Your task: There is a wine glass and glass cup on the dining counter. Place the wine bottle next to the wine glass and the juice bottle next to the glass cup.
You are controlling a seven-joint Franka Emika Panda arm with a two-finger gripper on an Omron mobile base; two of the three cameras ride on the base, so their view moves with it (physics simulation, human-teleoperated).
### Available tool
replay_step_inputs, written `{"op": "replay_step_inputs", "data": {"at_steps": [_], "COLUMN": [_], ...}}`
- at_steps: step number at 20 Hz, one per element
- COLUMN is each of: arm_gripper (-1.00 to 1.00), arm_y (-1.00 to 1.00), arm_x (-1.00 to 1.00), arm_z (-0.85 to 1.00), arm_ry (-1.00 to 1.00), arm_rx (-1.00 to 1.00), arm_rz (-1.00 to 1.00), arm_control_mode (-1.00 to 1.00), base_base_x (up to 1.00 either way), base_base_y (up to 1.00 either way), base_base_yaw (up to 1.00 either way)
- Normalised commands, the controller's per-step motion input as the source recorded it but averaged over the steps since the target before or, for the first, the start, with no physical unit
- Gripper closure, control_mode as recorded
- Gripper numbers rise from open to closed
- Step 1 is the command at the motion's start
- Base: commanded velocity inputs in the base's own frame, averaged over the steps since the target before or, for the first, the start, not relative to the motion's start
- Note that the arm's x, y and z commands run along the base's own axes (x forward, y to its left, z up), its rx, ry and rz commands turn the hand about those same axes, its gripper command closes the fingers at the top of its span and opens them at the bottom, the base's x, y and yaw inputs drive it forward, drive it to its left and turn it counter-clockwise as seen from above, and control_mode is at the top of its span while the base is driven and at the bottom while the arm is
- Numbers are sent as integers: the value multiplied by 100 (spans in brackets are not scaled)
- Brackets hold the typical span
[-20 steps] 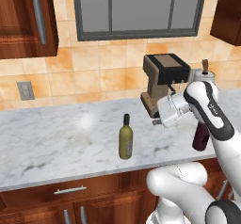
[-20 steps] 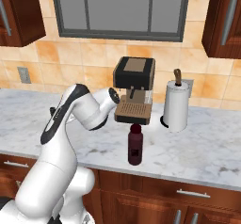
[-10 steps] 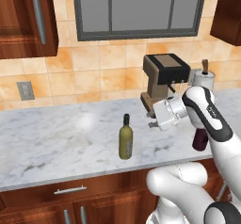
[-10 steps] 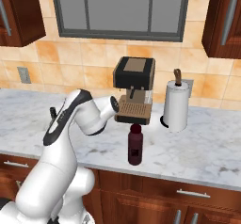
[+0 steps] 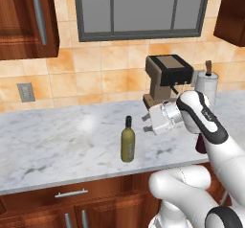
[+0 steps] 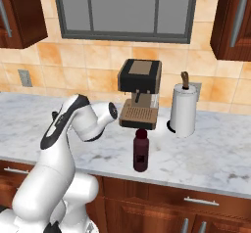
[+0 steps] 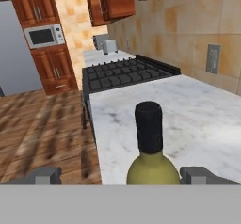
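The wine bottle (image 5: 128, 141), olive green with a dark top, stands upright on the marble wall counter (image 5: 57, 141). My gripper (image 5: 147, 123) hangs open just right of its neck, turned sideways toward it. In the hand view the wine bottle (image 7: 151, 158) rises between my two fingertips (image 7: 47, 175), which stand wide apart and do not touch it. The maroon juice bottle (image 6: 141, 150) stands near the counter's front edge, ahead of the coffee machine; in the left base view my arm hides part of the juice bottle (image 5: 201, 146). The wine glass, the glass cup and the dining counter are out of view.
A brown coffee machine (image 5: 165, 78) and a paper towel roll (image 5: 206, 85) stand against the tiled wall behind my arm. Beyond the bottle, the hand view shows a stove (image 7: 124, 72), a toaster (image 7: 109, 45) and wooden floor left of the counter's edge.
My hand has swung left and down from in front of the coffee machine toward the wine bottle's neck. The jaws stayed open and both bottles stayed put.
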Motion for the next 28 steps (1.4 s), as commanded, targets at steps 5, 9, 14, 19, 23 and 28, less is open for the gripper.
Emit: {"op": "replay_step_inputs", "data": {"at_steps": [5,9,14,19,23,28], "arm_gripper": [-100,-100,-100,-100,-100,-100], "arm_y": [16,16,9,3,2,1], "arm_x": [5,6,17,21,22,22], "arm_z": [-12,-13,-10,-9,-9,-8], "arm_ry": [0,0,0,1,2,5], "arm_rx": [0,0,0,0,0,2], "arm_rz": [0,1,0,0,0,0], "arm_control_mode": [-100,-100,-100,-100,-100,-100], "base_base_x": [0,0,0,0,0,0], "base_base_y": [0,0,0,0,0,0], "base_base_yaw": [0,0,0,0,0,0]}}
